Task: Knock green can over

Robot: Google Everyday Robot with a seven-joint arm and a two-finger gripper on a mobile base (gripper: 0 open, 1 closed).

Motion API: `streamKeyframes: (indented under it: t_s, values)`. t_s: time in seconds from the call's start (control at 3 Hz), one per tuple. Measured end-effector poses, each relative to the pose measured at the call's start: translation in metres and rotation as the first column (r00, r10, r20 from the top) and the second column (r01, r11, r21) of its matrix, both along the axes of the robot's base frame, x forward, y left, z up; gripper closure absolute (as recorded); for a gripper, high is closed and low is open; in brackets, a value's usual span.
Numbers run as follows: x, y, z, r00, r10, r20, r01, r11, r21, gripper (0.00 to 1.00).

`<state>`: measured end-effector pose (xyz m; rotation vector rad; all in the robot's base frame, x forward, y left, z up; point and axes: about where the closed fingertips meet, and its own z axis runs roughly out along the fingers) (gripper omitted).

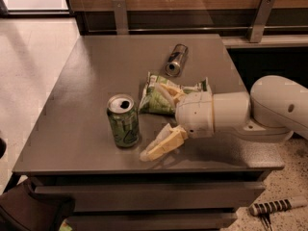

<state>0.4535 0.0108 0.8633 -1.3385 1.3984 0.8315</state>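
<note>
The green can (pixel 123 124) stands up on the table (pixel 86 81). The gripper (pixel 152 121) is just beside it, with its two fingers (pixel 163 146) spread wide apart.

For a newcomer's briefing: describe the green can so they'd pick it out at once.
On the grey table, look near the front edge, beside the robot's open end effector. The green can stands upright there, unlike the slim silver can lying at the back and the flat snack bag.
</note>
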Motion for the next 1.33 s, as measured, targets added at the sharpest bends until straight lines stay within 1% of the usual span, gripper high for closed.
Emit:
streamKeyframes:
  t_s: [0.33, 0.67, 1.0, 1.33]
  values:
    - [-0.005, 0.025, -0.003, 0.9980, 0.059, -0.022, -0.059, 0.998, 0.024, 0.00]
    - [-0.004, 0.043, -0.007, 0.9951, 0.093, -0.033, -0.091, 0.994, 0.054, 0.16]
    - [-0.005, 0.045, -0.007, 0.9948, 0.097, -0.033, -0.095, 0.994, 0.055, 0.38]
    - [-0.006, 0.047, -0.006, 0.9944, 0.101, -0.031, -0.099, 0.994, 0.053, 0.63]
